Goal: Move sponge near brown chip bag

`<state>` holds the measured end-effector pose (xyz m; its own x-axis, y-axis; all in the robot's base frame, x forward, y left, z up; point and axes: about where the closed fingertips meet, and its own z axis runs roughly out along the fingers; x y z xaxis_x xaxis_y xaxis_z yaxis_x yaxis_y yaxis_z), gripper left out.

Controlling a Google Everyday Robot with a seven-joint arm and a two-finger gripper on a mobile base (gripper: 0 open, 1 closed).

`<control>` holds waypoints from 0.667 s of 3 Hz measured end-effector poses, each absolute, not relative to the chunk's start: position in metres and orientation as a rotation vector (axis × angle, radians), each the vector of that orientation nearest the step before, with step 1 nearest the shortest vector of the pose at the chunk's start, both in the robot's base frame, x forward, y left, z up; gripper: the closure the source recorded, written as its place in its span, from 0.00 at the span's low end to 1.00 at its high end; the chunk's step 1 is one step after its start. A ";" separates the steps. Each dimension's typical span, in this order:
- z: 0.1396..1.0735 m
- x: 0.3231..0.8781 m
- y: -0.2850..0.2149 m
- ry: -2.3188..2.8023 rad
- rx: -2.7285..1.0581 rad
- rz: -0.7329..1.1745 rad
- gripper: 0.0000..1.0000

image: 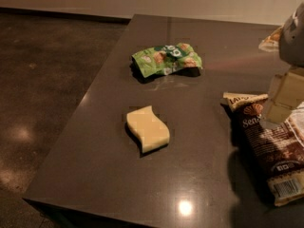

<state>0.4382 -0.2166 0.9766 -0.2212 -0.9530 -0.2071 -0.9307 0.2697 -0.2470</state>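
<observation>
1. While the sponge (147,128) lies flat mid-table (95,175), well apart from the brown chip bag (266,148) at the right edge, I judge the move not yet begun.
2. Green snack bag (166,59) sits farther back, off the line between the two.
3. Gripper (285,96) hangs at the right frame edge, over the brown bag's top end, far from the sponge.
4. Spread or closed: I cannot tell.
5. Arm mostly out of frame; I'd need to reach left.
</observation>
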 end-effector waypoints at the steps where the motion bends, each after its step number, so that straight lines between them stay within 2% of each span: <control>1: 0.977 0.438 -0.217 2.231 -1.724 -0.100 0.00; 2: 0.977 0.431 -0.194 2.183 -1.794 -0.048 0.00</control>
<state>0.4311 -0.1937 0.9771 -0.1647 -0.9618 -0.2186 -0.9514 0.2134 -0.2221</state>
